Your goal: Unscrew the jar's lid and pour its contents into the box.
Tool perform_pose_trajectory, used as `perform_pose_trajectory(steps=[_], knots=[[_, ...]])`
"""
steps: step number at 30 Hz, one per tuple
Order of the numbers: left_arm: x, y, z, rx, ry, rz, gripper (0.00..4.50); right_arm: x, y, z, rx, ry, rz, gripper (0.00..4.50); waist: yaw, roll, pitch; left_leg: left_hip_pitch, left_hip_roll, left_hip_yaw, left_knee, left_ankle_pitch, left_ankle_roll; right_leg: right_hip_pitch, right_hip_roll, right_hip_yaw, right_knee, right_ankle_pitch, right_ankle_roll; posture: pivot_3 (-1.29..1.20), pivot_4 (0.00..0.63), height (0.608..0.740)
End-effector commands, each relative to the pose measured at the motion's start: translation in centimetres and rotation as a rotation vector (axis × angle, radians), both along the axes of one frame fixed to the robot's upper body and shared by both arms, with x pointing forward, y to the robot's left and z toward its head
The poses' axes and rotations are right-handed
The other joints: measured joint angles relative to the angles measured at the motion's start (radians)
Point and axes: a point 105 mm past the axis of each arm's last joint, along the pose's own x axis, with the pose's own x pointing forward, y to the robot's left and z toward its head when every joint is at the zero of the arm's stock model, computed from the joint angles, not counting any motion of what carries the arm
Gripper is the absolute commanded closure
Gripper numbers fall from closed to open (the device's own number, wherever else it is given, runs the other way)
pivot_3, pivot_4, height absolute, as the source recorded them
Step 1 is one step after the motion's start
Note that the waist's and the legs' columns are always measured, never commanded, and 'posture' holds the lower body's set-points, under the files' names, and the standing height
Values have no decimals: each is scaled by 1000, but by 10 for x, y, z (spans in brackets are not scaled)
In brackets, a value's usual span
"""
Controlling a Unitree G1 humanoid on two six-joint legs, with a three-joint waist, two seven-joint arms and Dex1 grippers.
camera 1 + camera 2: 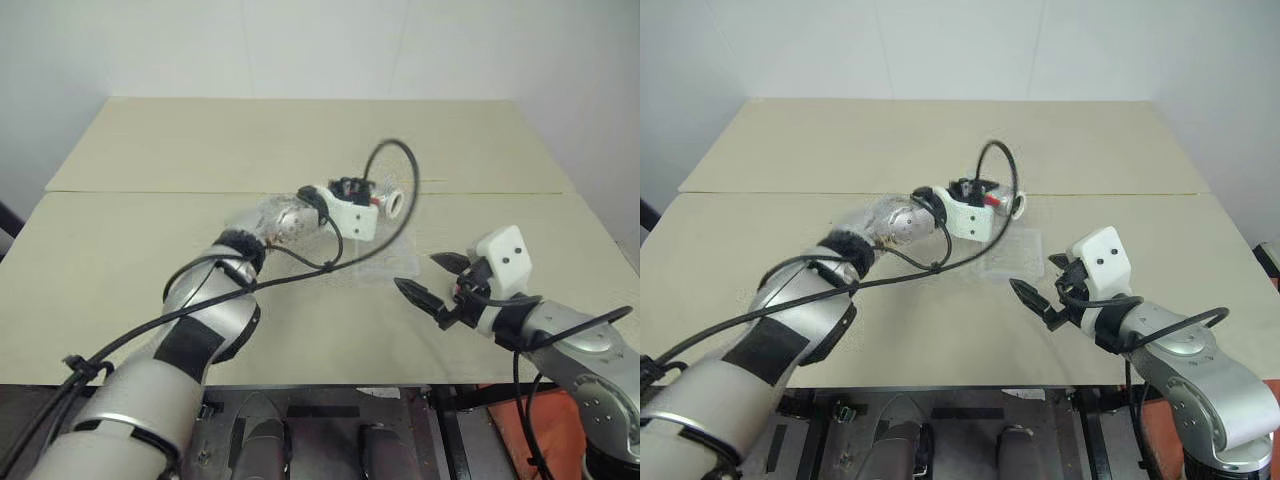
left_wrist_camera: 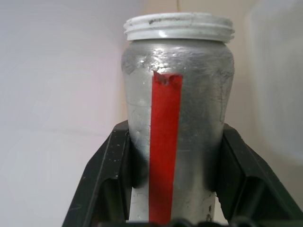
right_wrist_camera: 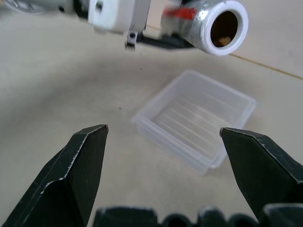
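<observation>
Right wrist view: jar (image 3: 208,21) clamped in left claw (image 2: 173,189), lying level above box (image 3: 196,118), lidless mouth facing right claw (image 3: 163,142), whose fingers spread wide, empty.

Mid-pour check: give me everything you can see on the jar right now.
The jar is a small silvery cylinder with a red strip running along its side and a white threaded rim. Its lid is off and the mouth is open. The left claw is shut on its body, one black finger on each side, and holds it tipped onto its side in the air, with the mouth over the clear plastic box on the table. A few brown bits sit inside, near the mouth. Nothing but the claw touches it.
</observation>
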Motion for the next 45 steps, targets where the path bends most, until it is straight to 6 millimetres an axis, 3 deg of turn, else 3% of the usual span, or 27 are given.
perform_pose_trajectory(steps=[1,3,8,10,12,14,17,24,27,30,38,45], knots=[[5,5,40,-402,254,-37,2565,0,-3,7,-22,-28,-1,66,-2,0,0,-1,0,0,2,0,0,0,0,0,1,0,0,0,150,740],[5,10,46,-515,323,-58,2565,2,-3,5,-28,-21,-5,66,-5,0,0,-1,0,-1,5,-1,1,0,0,0,3,0,0,0,150,740],[4,10,43,-380,190,-28,2565,4,-2,4,-16,-15,1,66,-8,0,0,0,0,-2,8,-1,2,3,0,0,2,0,0,0,150,740],[6,14,49,-227,10,19,2565,5,-2,4,-19,-15,-3,66,-7,0,0,1,0,-3,8,-1,2,4,1,0,3,0,0,0,150,740],[11,17,68,-164,-135,71,2565,5,-3,5,-15,-17,-9,66,-8,0,0,1,0,-3,7,-1,2,3,1,0,3,0,0,0,150,740],[12,19,86,10,-376,116,2565,4,-4,5,-12,-18,-15,66,-7,0,0,1,0,-3,7,-1,2,3,1,0,5,0,0,0,150,740],[6,11,94,270,-655,70,2565,2,-5,5,-17,-19,-18,66,1,0,0,0,-1,-3,7,-1,2,2,0,0,5,0,0,0,150,740],[1,-5,62,792,-1132,-122,2565,-1,-5,3,-19,-20,-33,66,14,0,0,1,-1,-2,8,-1,2,5,0,0,1,0,1,0,150,740],[-2,-10,47,931,-1266,-227,2565,-3,-5,1,-20,-16,-41,66,14,0,0,-1,-1,-2,8,-1,2,1,0,1,1,0,1,0,150,740],[-10,-24,46,866,-1324,-260,2565,-4,-5,-2,-18,-10,-45,66,14,0,0,-4,-1,-1,8,-1,2,-3,0,1,3,0,1,0,150,740],[-10,-30,35,1020,-1449,-362,2565,-5,-4,-4,-22,-4,-44,66,13,-1,0,-4,-1,-1,8,-1,2,-3,0,1,2,0,1,0,150,740],[-6,-24,36,927,-1317,-263,2565,-4,-4,-9,-31,9,-47,66,12,-1,0,-4,-1,-1,8,-1,2,-3,0,1,2,0,1,0,150,740]])
